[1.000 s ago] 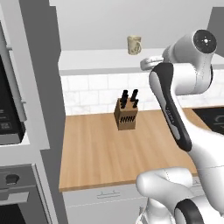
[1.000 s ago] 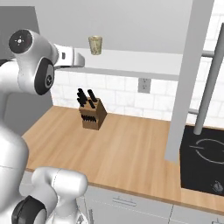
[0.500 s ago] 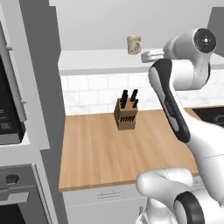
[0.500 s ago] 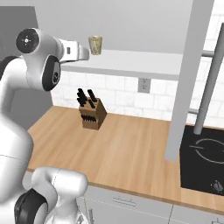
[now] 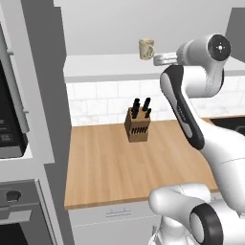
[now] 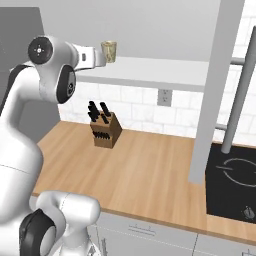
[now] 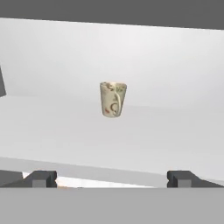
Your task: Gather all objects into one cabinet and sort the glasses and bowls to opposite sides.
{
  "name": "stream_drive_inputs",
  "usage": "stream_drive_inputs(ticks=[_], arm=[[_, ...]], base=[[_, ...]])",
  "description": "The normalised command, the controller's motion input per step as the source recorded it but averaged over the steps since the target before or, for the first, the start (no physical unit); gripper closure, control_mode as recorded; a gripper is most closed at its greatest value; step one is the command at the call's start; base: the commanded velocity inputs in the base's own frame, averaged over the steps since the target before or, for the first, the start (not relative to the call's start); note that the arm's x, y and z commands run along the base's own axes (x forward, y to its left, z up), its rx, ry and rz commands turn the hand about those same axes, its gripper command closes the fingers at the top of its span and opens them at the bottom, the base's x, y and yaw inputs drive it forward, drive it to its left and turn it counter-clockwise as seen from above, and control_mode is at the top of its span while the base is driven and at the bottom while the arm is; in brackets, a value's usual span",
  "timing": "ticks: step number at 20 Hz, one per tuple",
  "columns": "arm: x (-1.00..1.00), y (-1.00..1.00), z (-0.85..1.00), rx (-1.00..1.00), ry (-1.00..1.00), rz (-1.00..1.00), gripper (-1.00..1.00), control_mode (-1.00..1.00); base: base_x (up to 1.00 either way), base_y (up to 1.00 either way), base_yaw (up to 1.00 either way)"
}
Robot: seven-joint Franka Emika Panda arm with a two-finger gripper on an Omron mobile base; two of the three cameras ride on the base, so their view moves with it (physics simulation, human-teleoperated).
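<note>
A beige mottled glass [image 7: 113, 99] stands upright on the pale shelf [image 7: 65, 131] of the open wall cabinet [image 5: 40, 72]. It appears toward the shelf's back in the left base view [image 5: 146, 49] and in the right base view [image 6: 109, 51]. My gripper [image 7: 111, 179] is open and level with the shelf edge, pointing at the glass from a short distance with nothing between its fingers. In the base views the gripper [image 5: 157, 58] [image 6: 101, 57] sits just beside the glass without touching it. The bowls are out of view.
A wooden knife block [image 5: 138, 123] [image 6: 104, 130] stands on the wooden counter [image 5: 105, 162] below the shelf. A black cooktop [image 6: 235, 175] lies to the right, past the cabinet's dark side panel [image 6: 220, 75]. An oven column [image 5: 12, 124] rises at the left.
The hand has risen slightly and moved closer to the glass on the shelf. The gripper stays open and the glass has not moved.
</note>
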Motion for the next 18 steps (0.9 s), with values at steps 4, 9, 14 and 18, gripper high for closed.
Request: stream_drive_inputs(ticks=[4, 9, 14, 18], arm=[[0.08, 0.00, 0.24, 0.00, 0.01, 0.00, -1.00, -1.00], [0.04, 0.00, 0.27, 0.00, 0.05, 0.00, -1.00, -1.00], [0.07, 0.00, 0.01, 0.00, -0.01, 0.00, -1.00, -1.00], [0.07, 0.00, -0.04, -0.01, -0.07, 0.00, -1.00, -1.00]], base=[[0.00, 0.00, 0.00], [0.00, 0.00, 0.00], [0.00, 0.00, 0.00], [0.00, 0.00, 0.00]])
